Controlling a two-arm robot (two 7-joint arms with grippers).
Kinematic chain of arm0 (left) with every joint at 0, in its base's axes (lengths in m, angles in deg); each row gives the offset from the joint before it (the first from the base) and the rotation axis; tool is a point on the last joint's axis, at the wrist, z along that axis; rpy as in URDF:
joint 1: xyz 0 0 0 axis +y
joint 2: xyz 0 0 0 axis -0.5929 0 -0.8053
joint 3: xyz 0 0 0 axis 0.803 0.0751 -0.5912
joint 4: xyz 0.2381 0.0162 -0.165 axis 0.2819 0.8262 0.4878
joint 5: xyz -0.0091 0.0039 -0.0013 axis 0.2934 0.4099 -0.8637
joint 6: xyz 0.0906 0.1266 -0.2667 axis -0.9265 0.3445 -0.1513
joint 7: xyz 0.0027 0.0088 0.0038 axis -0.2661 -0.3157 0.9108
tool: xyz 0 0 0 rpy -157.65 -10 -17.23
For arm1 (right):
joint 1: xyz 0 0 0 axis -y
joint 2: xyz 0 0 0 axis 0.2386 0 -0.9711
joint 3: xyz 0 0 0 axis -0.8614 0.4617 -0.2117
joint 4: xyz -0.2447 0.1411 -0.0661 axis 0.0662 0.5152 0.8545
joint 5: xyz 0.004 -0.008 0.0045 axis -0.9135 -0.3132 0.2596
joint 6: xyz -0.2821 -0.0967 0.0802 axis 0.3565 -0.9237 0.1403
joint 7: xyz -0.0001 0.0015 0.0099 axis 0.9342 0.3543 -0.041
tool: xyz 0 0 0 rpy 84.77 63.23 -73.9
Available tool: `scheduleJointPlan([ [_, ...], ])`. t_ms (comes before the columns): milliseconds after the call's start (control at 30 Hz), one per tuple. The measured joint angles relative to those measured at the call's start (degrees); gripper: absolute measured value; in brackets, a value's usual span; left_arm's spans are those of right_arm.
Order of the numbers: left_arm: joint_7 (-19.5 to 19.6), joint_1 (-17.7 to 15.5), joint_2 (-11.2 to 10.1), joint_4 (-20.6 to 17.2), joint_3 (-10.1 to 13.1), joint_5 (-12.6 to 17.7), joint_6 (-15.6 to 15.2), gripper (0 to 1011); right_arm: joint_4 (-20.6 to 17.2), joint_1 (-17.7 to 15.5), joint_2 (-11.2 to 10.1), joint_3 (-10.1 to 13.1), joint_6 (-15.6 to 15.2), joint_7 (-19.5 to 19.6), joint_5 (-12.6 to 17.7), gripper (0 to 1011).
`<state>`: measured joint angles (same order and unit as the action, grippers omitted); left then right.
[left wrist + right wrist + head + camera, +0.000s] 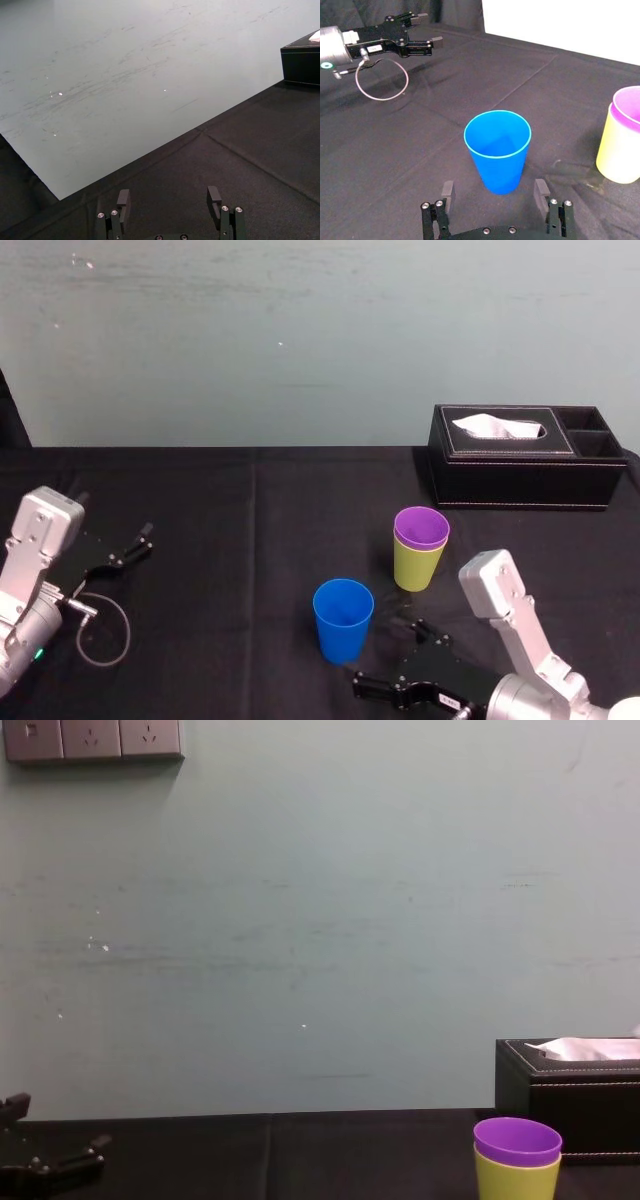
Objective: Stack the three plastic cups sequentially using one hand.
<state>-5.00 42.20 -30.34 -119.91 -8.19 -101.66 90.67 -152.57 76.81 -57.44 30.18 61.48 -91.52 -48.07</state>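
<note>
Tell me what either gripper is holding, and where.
Nothing. Right gripper is open, just short of the blue cup; left gripper is open and parked at the left.

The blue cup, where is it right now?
In the head view the blue cup stands upright left of the purple-in-yellow-green stack, just ahead of the open right claw.

The right hand (385, 655) is held low at about 5 o'clock in the head view, with its fingers spread wide and pointed toward 10 o'clock. The left hand (140, 543) is parked at 9 o'clock, fingers parted and aimed toward 2 o'clock.
</note>
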Motion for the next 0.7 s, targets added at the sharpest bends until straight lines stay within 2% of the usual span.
scheduleJointPlan([
  [200, 0.0, 0.0, 0.0, 0.0, 0.0, 0.0, 0.0, 1000, 1.9, 0.9, 1.3, -0.6, 1.8, -0.1, -2.1, 1004],
  [700, 0.0, 0.0, 0.0, 0.0, 0.0, 0.0, 0.0, 1000, 4.1, 2.4, 3.9, -0.9, 2.8, -1.1, -3.7, 1004],
])
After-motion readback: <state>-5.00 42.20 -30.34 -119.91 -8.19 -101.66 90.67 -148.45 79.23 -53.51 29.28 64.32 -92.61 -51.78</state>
